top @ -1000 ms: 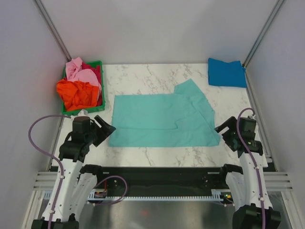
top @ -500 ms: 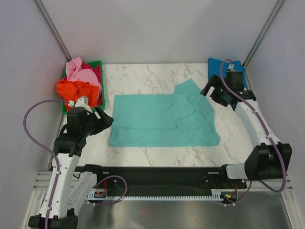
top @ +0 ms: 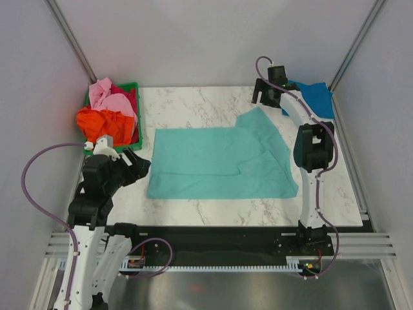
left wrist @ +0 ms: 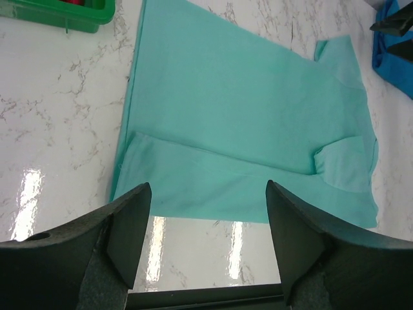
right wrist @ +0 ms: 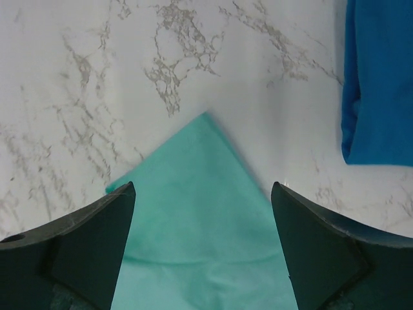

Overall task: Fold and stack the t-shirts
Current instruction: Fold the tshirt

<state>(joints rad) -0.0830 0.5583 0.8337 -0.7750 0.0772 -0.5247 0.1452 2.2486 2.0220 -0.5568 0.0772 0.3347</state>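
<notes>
The mint-teal t-shirt (top: 219,165) lies partly folded in the middle of the table, one sleeve (top: 257,123) pointing to the back. It also shows in the left wrist view (left wrist: 245,110) and the right wrist view (right wrist: 200,239). A folded bright blue t-shirt (top: 315,98) lies at the back right corner and shows in the right wrist view (right wrist: 381,77). My left gripper (top: 138,165) is open and empty just off the shirt's left edge (left wrist: 208,197). My right gripper (top: 259,95) is open and empty above the sleeve's tip (right wrist: 203,194).
A green crate (top: 134,143) at the back left holds crumpled orange (top: 103,126), pink (top: 110,97) and red t-shirts; its rim shows in the left wrist view (left wrist: 58,13). Grey walls close in the marble table on three sides.
My right arm has swung from the table's near right side to the far back, over the teal sleeve beside the blue shirt. My left gripper has shifted slightly to the left.
</notes>
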